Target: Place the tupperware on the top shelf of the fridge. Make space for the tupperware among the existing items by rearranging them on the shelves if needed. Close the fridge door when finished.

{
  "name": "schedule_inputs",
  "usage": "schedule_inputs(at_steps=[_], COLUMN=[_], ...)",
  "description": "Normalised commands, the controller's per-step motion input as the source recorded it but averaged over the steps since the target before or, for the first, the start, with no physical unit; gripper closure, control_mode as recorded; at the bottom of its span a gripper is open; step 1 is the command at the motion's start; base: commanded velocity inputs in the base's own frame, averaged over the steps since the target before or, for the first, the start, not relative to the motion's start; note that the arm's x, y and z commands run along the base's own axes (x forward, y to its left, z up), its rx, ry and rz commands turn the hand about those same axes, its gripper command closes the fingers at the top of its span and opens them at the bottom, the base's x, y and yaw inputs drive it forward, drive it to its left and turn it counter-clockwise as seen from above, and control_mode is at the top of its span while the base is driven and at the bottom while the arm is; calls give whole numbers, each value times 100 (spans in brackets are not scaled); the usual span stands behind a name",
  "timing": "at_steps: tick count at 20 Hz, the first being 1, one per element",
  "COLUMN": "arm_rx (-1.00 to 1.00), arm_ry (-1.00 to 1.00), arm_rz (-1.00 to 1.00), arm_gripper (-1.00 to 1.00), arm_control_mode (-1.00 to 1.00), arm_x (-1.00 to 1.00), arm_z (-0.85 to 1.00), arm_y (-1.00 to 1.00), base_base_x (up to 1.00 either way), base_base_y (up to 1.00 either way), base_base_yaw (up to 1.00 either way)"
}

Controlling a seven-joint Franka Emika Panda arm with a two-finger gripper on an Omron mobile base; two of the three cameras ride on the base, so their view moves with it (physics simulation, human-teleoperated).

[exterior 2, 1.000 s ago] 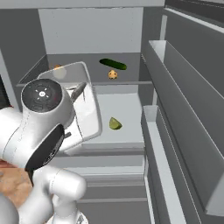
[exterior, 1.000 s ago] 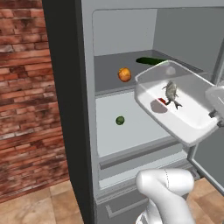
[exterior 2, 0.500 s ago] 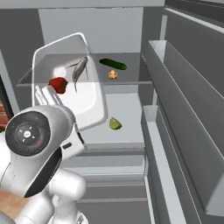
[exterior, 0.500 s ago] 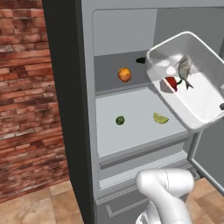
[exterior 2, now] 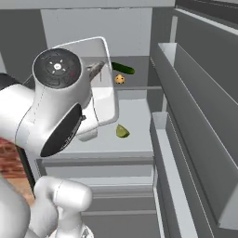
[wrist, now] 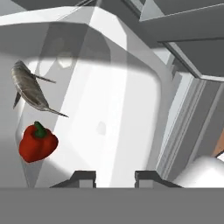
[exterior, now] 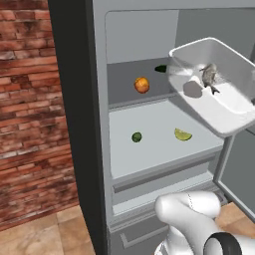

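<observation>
A red brick wall (exterior: 30, 114) stands left of the fridge (exterior: 74, 124), whose interior lies open to the base cameras. The fridge door (exterior 2: 204, 121) is swung wide on the right, its grey inner racks running toward the camera in the right base view. Inside, the mid-grey top shelf (exterior: 124, 84) sits above the paler whitish shelf (exterior: 149, 144), with a drawer front (exterior: 149, 184) below.

The white tupperware (exterior: 214, 89) hangs in the air, tilted, in front of the right part of the top shelf and clear of both panels. The gripper (wrist: 114, 175) is nearly closed, its two dark tips pinching the tub's rim at the bottom of the hand view. In the tub lie a grey fish (wrist: 28, 89) and a red bell pepper (wrist: 37, 142), close together near one wall.

On the top shelf rest an orange (exterior: 142, 84), a dark green cucumber (exterior 2: 123, 69) toward the back, and a tan ball (exterior 2: 120, 79) just in front of the cucumber. On the whitish shelf a green lime (exterior: 136, 137) and a lime wedge (exterior: 183, 134) lie well apart.
</observation>
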Motion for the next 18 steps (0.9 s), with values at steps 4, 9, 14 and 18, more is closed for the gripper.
schedule_inputs(at_steps=[4,9,14,18], arm_rx=[21,17,5,0], arm_ry=[9,-2,-9,-9], arm_rz=[0,0,0,0], arm_gripper=[100,100,100,100], arm_control_mode=[-100,-100,-100,-100], arm_x=[49,44,51,48], arm_z=[0,0,0,0], arm_y=[0,0,0,0], base_base_x=[0,0,0,0], base_base_y=[0,0,0,0], base_base_yaw=[0,0,0,0])
